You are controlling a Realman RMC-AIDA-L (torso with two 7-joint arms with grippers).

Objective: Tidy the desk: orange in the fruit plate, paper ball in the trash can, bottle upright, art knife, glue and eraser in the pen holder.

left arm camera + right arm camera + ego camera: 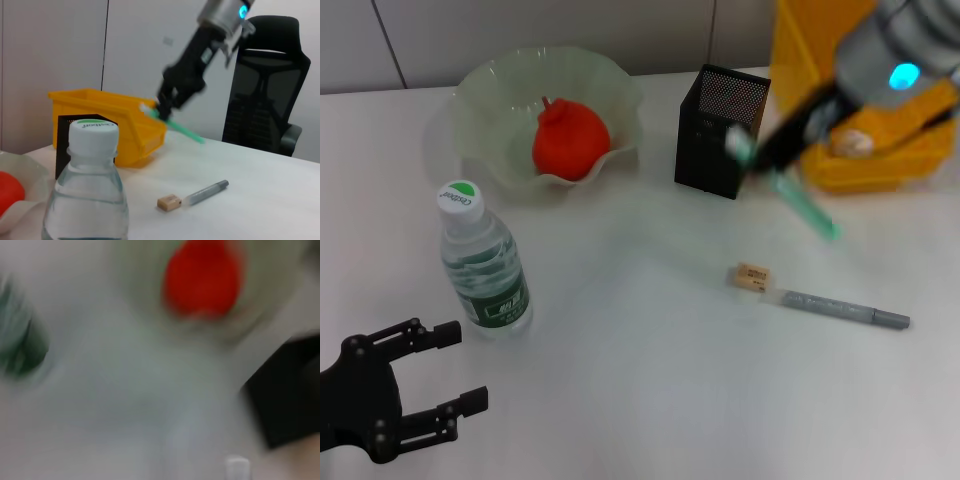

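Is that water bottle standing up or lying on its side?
Standing up: the bottle rests on its base on the table, green-and-white cap on top.

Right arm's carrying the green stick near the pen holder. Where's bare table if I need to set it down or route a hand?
Bare table lies between the bottle and the eraser, and along the near edge right of the left gripper. It is crowded around the pen holder: the right gripper with the green stick, the yellow bin to the right, the grey stick below.
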